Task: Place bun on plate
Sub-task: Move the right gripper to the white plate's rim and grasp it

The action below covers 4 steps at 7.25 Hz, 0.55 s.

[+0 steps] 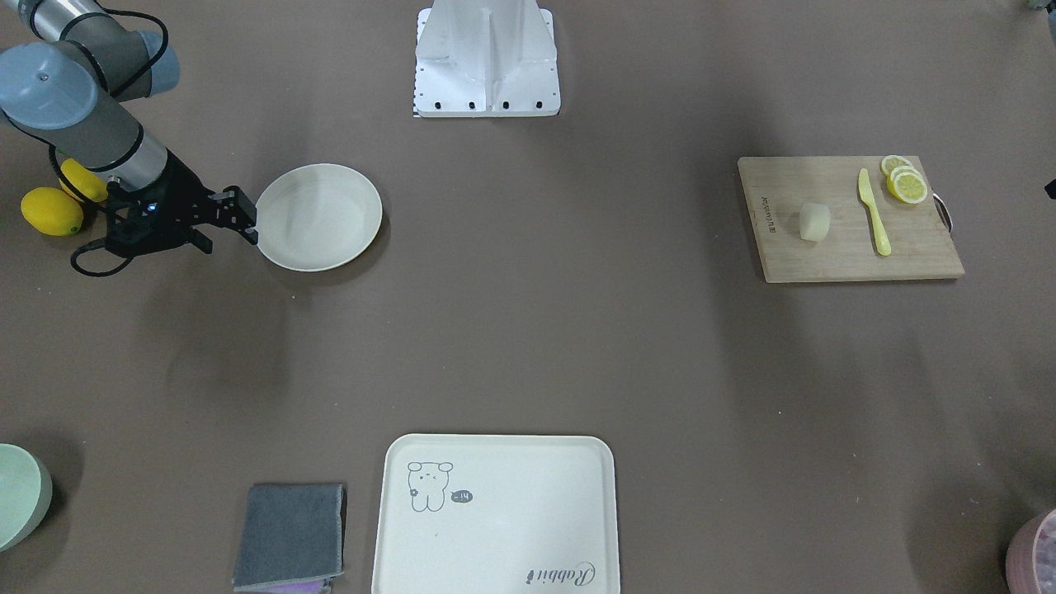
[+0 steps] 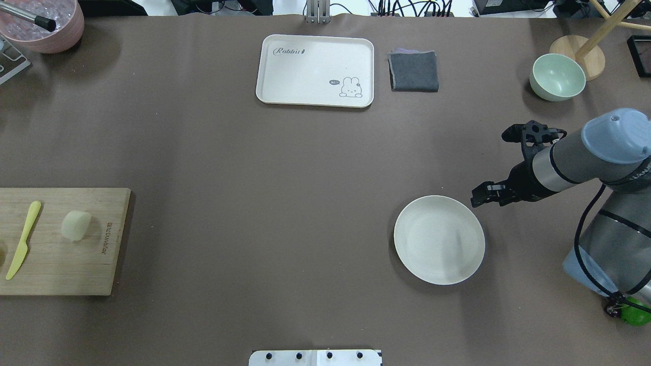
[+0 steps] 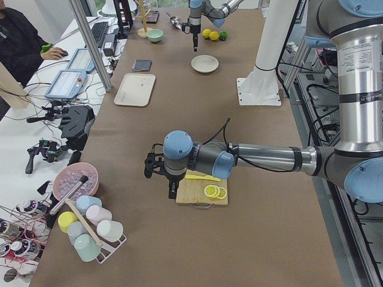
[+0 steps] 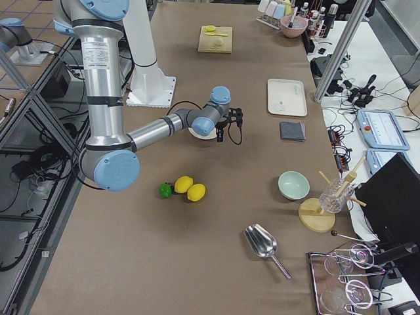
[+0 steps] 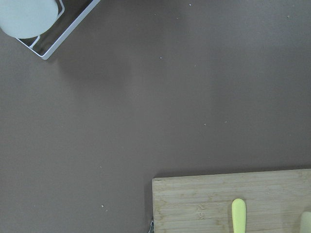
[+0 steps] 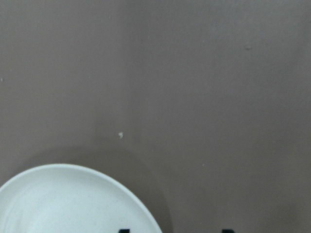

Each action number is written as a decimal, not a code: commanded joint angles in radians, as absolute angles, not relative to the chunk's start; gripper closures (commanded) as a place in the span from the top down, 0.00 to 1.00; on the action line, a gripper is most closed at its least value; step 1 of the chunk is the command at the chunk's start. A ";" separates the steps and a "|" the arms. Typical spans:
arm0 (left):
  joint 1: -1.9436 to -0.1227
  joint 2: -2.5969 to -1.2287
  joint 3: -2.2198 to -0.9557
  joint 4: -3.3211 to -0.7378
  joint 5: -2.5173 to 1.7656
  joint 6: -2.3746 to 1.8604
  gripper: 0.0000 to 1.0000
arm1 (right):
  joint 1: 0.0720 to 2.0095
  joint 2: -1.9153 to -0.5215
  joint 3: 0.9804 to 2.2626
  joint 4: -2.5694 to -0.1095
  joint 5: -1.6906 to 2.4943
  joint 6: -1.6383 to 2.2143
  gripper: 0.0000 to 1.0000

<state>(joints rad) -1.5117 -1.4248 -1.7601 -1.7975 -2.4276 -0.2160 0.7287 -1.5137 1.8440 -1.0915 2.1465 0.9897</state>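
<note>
Brown table (image 2: pixel 254 152) | bun (image 2: pixel 76 225) on board (image 2: pixel 76 264), well apart from my right claw (image 2: pixel 479 195), which hangs open just beside plate (image 2: pixel 407 223) | left claw (image 3: pixel 172 189) hovers right by board, way nearer, can't tell if it's open | reckon left one grabs

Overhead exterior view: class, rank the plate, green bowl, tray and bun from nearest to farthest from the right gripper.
From the right gripper:
1. plate, just beside it, right half.
2. green bowl, far right side.
3. tray, far edge, centre.
4. bun, on the cutting board, left edge.
</note>
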 commanded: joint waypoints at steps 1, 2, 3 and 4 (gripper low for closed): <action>-1.511 -1.434 -1.759 -1.798 -2.425 -0.253 0.98 | 0.628 -1.517 1.841 -1.091 2.085 0.988 0.63; -1.511 -1.436 -1.763 -1.798 -2.425 -0.253 0.98 | 0.626 -1.519 1.842 -1.091 2.086 0.962 0.57; -1.511 -1.434 -1.764 -1.801 -2.425 -0.256 0.98 | 0.626 -1.532 1.844 -1.091 2.086 0.925 0.53; -1.511 -1.434 -1.766 -1.810 -2.425 -0.261 0.98 | 0.627 -1.537 1.842 -1.091 2.092 0.919 0.49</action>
<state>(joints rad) -1.5110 -1.4341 -1.7636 -1.8021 -2.4254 -0.2555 0.6289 -1.5287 1.8427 -1.0907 2.0896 0.9390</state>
